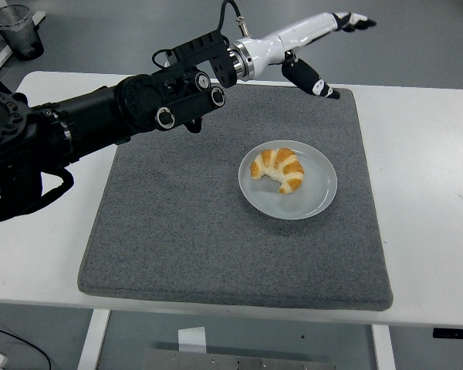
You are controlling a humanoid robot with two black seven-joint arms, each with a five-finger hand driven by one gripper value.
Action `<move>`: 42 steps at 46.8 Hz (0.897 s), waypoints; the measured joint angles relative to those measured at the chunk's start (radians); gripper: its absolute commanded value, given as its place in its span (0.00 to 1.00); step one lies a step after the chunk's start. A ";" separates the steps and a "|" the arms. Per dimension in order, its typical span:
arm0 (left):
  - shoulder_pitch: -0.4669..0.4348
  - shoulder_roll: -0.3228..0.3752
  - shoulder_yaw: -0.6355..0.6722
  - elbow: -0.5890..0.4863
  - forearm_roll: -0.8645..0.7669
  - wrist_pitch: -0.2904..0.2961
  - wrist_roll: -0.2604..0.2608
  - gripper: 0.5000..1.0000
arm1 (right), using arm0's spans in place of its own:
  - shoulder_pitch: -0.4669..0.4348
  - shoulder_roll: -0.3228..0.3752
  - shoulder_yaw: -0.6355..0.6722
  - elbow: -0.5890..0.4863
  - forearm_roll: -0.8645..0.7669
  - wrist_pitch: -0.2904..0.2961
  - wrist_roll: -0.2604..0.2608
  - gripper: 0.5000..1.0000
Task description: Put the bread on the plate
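Observation:
A golden croissant point(279, 169) lies on the pale round plate point(318, 199), a little left of its middle. The plate rests on the grey mat point(177, 231). My left hand point(324, 38), white with black tips, hangs high above the mat's far edge, well clear of the plate. Its fingers are stretched out straight and the thumb hangs down, with nothing in its hold. The black left arm point(100, 116) reaches in from the left edge. My right arm does not show.
A dark waste bin stands on the floor at the top left. A small grey block point(174, 65) lies beyond the table's far edge.

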 measured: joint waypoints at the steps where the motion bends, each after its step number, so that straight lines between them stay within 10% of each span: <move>1: -0.001 0.000 0.000 0.008 -0.066 0.000 0.000 1.00 | 0.000 0.000 0.000 0.000 0.000 0.000 0.000 0.86; 16: 0.016 0.000 -0.073 0.142 -0.571 -0.004 0.023 1.00 | 0.000 0.000 0.000 0.000 0.000 0.000 -0.001 0.86; 26: 0.109 0.000 -0.293 0.194 -0.618 0.004 0.108 1.00 | 0.000 0.000 0.000 0.000 0.000 0.000 -0.001 0.86; 42: 0.309 0.000 -0.699 0.226 -0.616 0.004 0.106 1.00 | 0.000 0.000 0.000 0.000 0.000 0.000 -0.001 0.86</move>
